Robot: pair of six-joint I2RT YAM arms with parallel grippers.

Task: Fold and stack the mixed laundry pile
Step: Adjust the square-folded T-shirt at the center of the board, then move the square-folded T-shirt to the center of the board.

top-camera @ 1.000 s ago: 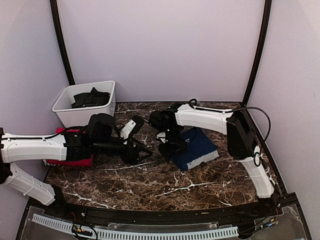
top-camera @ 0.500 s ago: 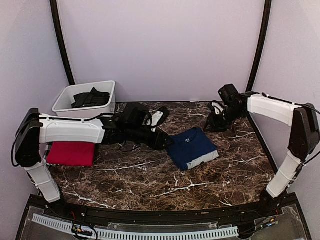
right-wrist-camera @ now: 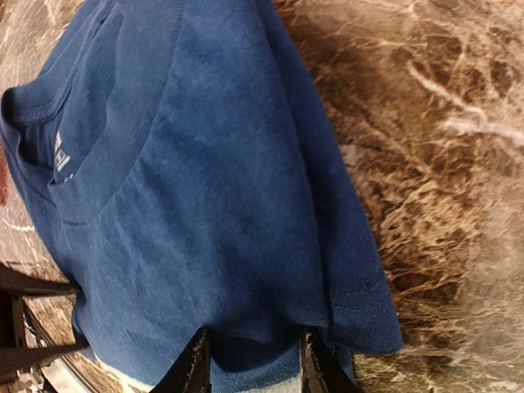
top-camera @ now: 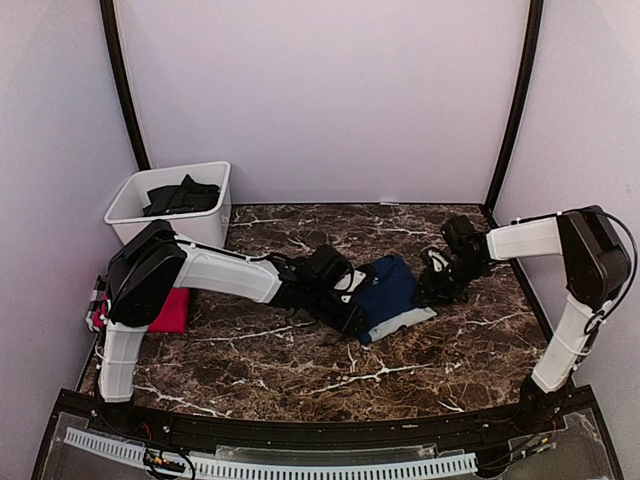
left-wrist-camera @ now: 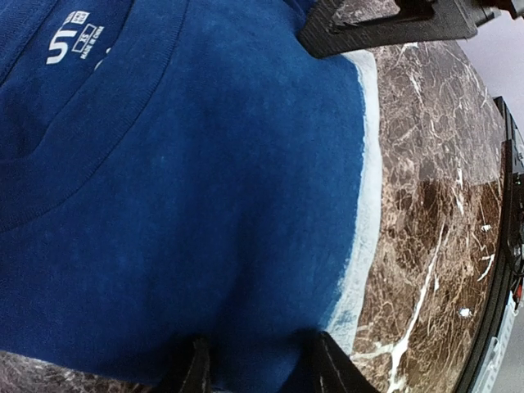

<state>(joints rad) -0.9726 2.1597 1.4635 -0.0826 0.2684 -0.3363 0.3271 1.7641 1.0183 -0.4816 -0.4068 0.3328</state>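
At the far left, a white plastic bin (top-camera: 218, 215) holds a crumpled dark charcoal garment (top-camera: 180, 196), not yet folded. Just on the near side of it, at the left edge of the brown marble-patterned table (top-camera: 300, 370), a folded red T-shirt (top-camera: 172, 312) lies flat, partly hidden behind the left arm. In the middle lies a folded navy blue T-shirt (top-camera: 395, 290), collar label showing, well apart from the red one. The left gripper (left-wrist-camera: 260, 366) straddles its left edge and the right gripper (right-wrist-camera: 254, 364) its right edge, each with blue cloth between the jaws. Whether either has clamped down I cannot tell. By my reading, two garments are folded but lie separately. What is left is stacking the navy one with the red, then taking out, folding and adding the dark one.
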